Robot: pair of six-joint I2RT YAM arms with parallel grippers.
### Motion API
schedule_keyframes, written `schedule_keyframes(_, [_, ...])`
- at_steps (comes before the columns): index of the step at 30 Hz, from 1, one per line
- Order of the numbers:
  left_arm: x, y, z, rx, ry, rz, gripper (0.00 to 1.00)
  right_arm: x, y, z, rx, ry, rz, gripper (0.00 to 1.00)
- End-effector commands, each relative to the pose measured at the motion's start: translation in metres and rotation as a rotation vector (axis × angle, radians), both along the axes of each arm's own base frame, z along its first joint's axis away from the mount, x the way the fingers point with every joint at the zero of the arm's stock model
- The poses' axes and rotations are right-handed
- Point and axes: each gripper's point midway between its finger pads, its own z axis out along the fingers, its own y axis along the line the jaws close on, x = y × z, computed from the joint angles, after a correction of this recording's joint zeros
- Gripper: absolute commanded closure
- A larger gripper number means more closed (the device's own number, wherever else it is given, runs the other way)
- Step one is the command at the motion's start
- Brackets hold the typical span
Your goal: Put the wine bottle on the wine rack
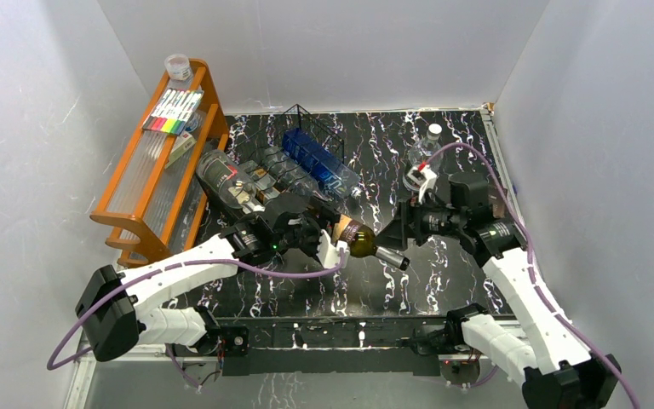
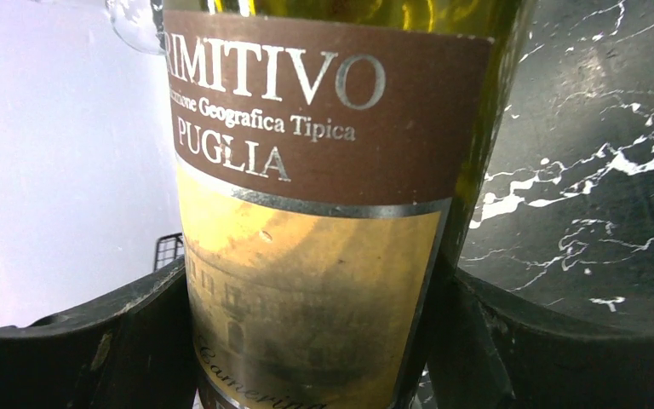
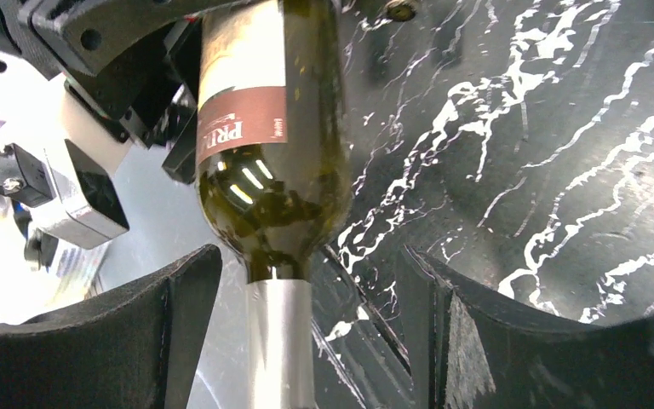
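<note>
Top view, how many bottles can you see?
5: the wine bottle in the left gripper, a blue bottle and a clear bottle on the wine rack, a dark bottle beside the orange shelf, and a clear bottle at far right. More may be hidden.

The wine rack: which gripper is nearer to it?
Left. The left gripper, shut on the wine bottle, is in front of the wine rack; the right gripper is farther right, open around the neck.

Wine bottle (image 1: 362,241): dark olive-green glass; brown label band with silver lettering above a yellowed panel; silver neck foil.
Counter (image 1: 443,170): black with white marble veining.
Wine rack (image 1: 305,118): black wire.
Shelf unit (image 1: 119,221): orange wood.
Cables (image 1: 298,274): purple.
</note>
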Motion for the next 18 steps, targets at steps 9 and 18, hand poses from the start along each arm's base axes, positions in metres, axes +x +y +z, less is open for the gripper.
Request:
schedule_keyframes(9, [-0.001, -0.02, 0.084, -0.135, -0.232, -0.118, 1.0, -0.028, 0.028, -0.015, -0.108, -0.008, 0.164, 0.17])
schedule_keyframes(18, [-0.003, -0.025, 0.091, -0.149, -0.235, -0.134, 1.0, -0.034, 0.048, -0.03, -0.157, 0.005, 0.193, 0.26])
